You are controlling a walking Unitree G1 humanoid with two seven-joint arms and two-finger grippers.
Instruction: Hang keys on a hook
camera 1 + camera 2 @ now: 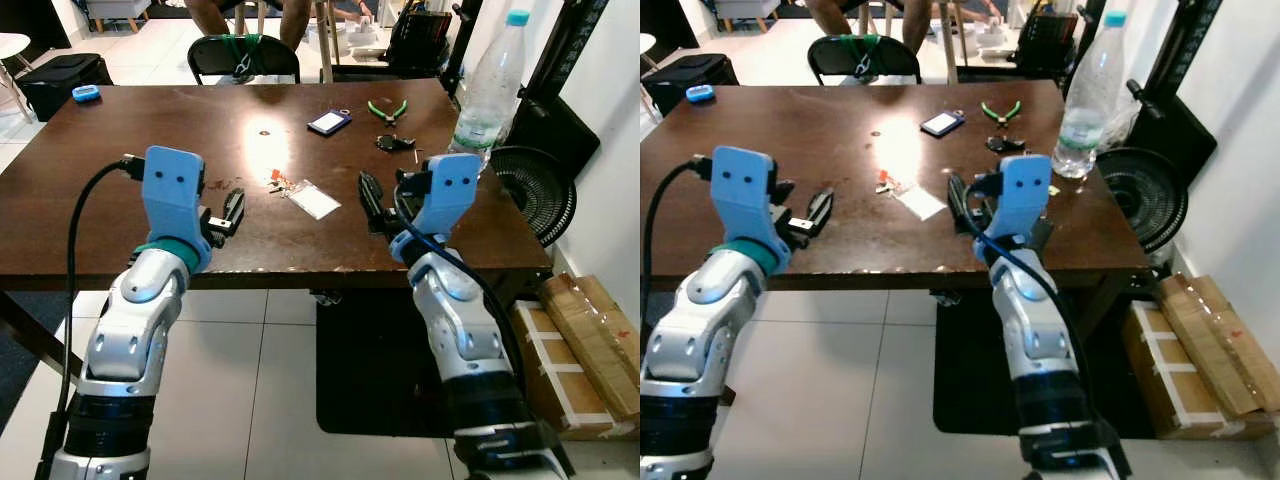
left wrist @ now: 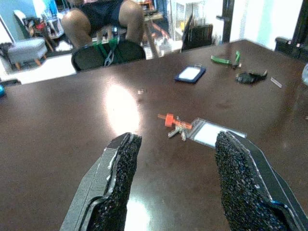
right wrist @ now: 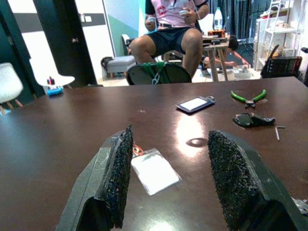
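A small bunch of keys (image 1: 278, 183) with an orange tag lies on the dark wooden table (image 1: 120, 200), joined to a clear badge holder (image 1: 314, 200). My left gripper (image 1: 232, 212) hovers open well above the table's near edge, left of the keys. In the left wrist view the keys (image 2: 175, 126) lie ahead between its fingertips (image 2: 122, 149). My right gripper (image 1: 384, 203) is open too, well above the table to the right of the badge holder (image 3: 155, 171). Neither holds anything.
Farther back on the table are a blue card (image 1: 329, 122), green pliers (image 1: 388, 110), a black object (image 1: 394, 143) and a water bottle (image 1: 490, 90) at the right edge. A chair (image 1: 243, 55) and a seated person are behind it. A fan (image 1: 540, 190) and cardboard boxes (image 1: 590, 340) stand right.
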